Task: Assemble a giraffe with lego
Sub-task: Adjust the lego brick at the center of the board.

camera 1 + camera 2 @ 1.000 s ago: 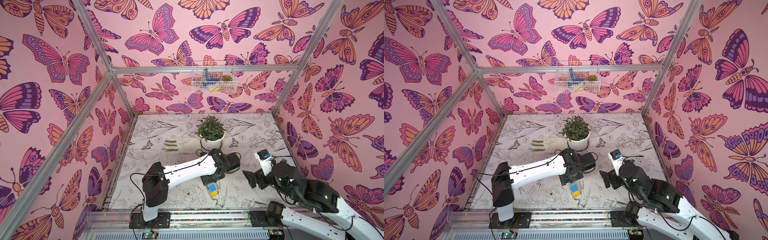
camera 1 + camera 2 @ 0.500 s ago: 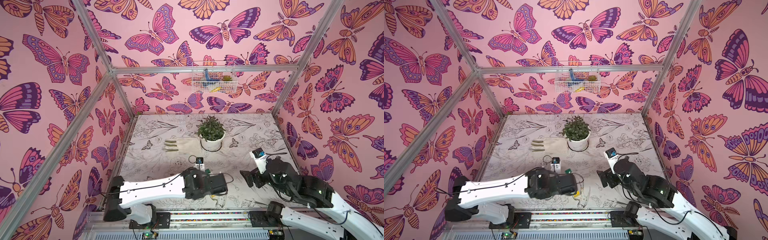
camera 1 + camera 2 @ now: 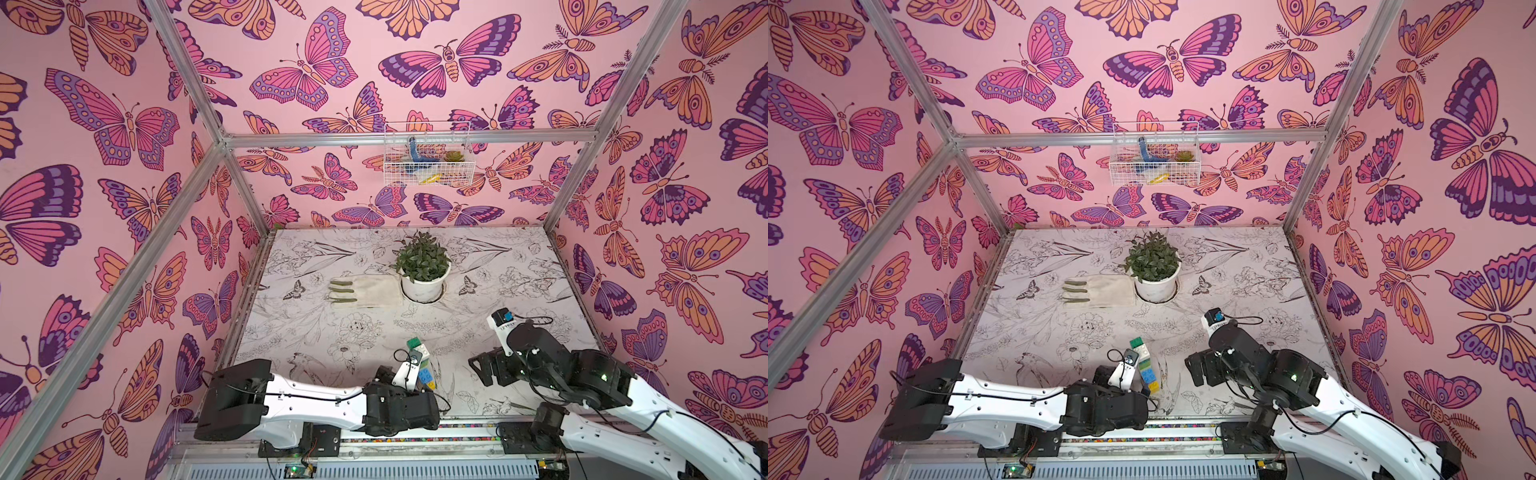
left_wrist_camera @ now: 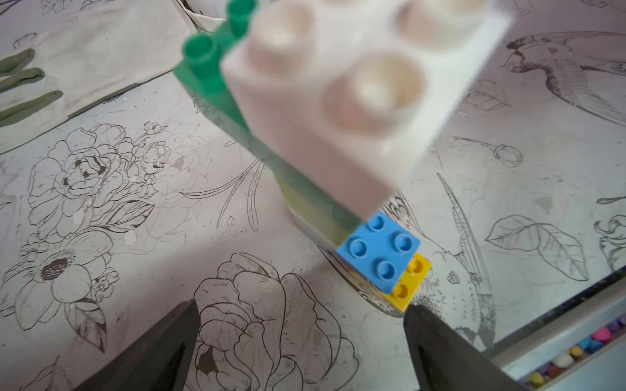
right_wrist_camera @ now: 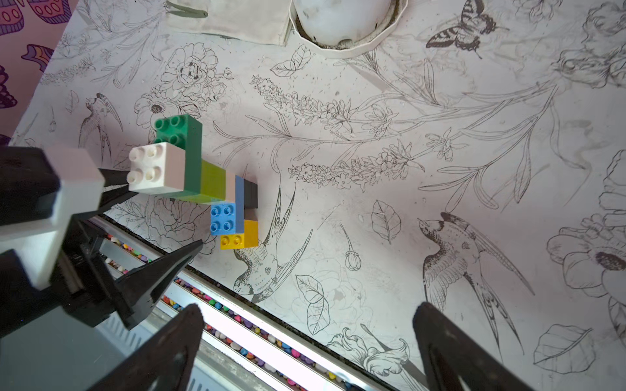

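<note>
Pulled back across the table [image 3: 519,282] to its front edge, the left gripper [image 4: 301,306] now sits low with its jaws spread wide and empty, at about 7 o'clock of the giraffe [image 3: 420,365]. That figure stands free near the table's 6 o'clock edge (white brick on top, green head beneath), while the right gripper [image 5: 309,307] hangs at its 3 o'clock, also spread.
</note>
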You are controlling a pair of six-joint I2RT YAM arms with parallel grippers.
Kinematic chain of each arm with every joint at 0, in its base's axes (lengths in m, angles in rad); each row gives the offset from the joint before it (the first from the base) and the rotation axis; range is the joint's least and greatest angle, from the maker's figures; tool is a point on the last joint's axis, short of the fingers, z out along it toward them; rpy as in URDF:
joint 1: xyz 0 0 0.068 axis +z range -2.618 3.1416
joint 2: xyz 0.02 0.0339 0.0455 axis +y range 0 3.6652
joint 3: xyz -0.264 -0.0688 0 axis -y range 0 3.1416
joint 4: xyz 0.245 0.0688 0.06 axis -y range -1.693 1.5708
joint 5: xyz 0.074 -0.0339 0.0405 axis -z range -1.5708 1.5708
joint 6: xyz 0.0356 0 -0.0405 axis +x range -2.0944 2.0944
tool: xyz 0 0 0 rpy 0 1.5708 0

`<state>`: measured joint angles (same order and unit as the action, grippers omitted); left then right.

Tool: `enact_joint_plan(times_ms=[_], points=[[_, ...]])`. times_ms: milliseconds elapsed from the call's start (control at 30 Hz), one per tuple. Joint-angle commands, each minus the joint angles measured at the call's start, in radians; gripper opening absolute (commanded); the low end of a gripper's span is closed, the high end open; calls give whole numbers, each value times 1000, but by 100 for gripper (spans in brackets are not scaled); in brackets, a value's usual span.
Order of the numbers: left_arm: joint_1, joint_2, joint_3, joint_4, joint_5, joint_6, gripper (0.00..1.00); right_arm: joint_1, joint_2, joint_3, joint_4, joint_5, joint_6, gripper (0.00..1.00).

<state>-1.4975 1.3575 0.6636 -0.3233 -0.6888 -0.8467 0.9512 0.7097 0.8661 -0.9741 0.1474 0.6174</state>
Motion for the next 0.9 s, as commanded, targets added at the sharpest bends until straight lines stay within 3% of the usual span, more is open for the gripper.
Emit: enact_joint_plan(times_ms=[0,167,333,533,667,867], points=[[28,-74,-113,300,13,151,100,-3,-18,-7,-71,-4,84,100],[96,-228,-272,442,99,243,100,-3,-31,-5,-107,33,107,100],[164,-374,-392,519,310,317,94,-3,-15,12,-131,51,116,99],[173,-541,-446,486,352,330,94,-2,-8,18,-153,70,130,98],[178,-548,-446,525,333,374,96,-2,7,18,-160,57,133,98],[189,-398,-441,688,305,436,96,-3,64,38,-171,18,124,99]])
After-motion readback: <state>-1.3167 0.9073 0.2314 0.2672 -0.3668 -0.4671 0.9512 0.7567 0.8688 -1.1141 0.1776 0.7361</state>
